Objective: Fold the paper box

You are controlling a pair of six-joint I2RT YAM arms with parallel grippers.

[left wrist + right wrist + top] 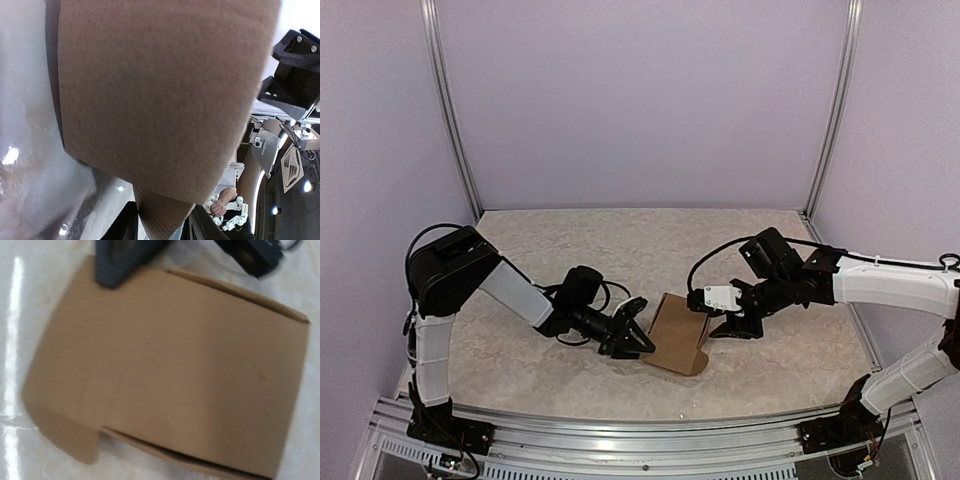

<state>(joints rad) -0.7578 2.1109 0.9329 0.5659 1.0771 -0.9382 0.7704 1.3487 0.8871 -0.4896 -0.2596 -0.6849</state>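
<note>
- No word, number or brand name can be read in any of the three views.
- The paper box [677,345] is shown as plain brown cardboard, and no print is seen on the faces turned to the cameras.
- A pale shield-shaped sign [292,167] with slanted stripes is seen in the left wrist view's dark right-hand background; no letters can be made out on it.

Paper box [678,343] [165,100] [170,380]: plain brown cardboard, partly folded, with flat panels lying one over another and a rounded flap turned down at one corner. It rests low on the marbled table [620,250], near the front centre.
</note>
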